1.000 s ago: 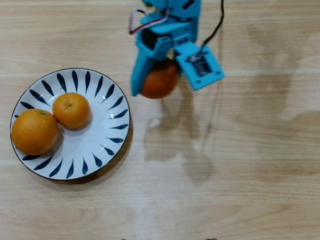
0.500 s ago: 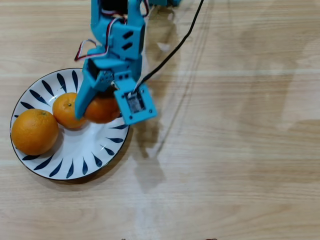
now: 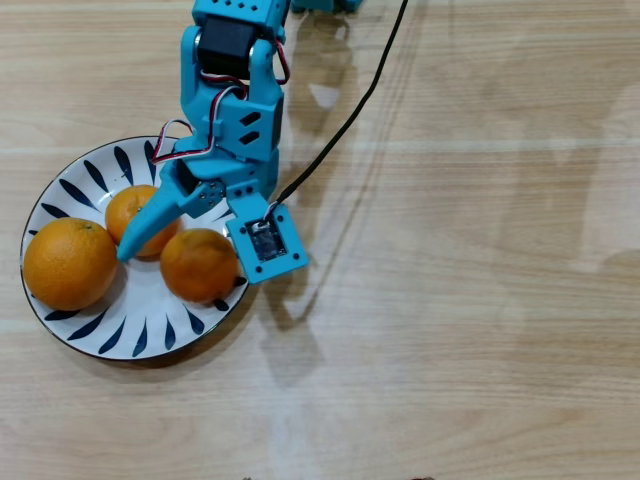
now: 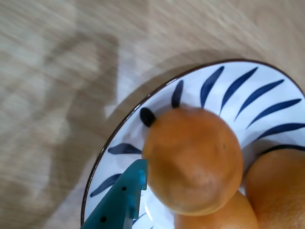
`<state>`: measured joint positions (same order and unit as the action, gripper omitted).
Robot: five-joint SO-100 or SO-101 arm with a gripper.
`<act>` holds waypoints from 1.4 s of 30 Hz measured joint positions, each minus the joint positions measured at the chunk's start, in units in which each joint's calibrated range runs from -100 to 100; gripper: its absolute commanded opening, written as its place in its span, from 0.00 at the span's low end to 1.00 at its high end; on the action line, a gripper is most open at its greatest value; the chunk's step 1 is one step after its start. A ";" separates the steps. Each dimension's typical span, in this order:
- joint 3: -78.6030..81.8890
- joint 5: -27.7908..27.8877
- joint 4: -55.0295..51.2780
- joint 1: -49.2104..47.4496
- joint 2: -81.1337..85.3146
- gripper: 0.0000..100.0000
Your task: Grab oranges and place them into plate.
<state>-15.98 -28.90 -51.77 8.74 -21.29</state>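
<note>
Overhead, you see the plate (image 3: 60, 193) at the left of the wooden table (image 3: 450, 300), with wide bare wood to its right. All three oranges sit inside it: the large orange (image 3: 68, 263) by the left rim, two smaller oranges (image 3: 198, 264) beside it. Your gripper (image 3: 165, 235) hangs over the plate, one fingertip pointing between them; it stands wide open. In the wrist view, one teal finger (image 4: 121, 202) sits just beside an orange (image 4: 193, 160), gripping nothing.

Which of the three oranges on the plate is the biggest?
The orange at the plate's left edge in the overhead view; the other two are clearly smaller.
</note>
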 measured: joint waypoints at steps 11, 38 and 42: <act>2.66 2.97 -7.06 -2.70 8.97 0.04; 103.05 21.07 21.45 -13.76 96.57 0.02; 110.58 21.13 20.07 -14.52 105.54 0.02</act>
<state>94.60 -7.77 -31.70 -5.78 84.26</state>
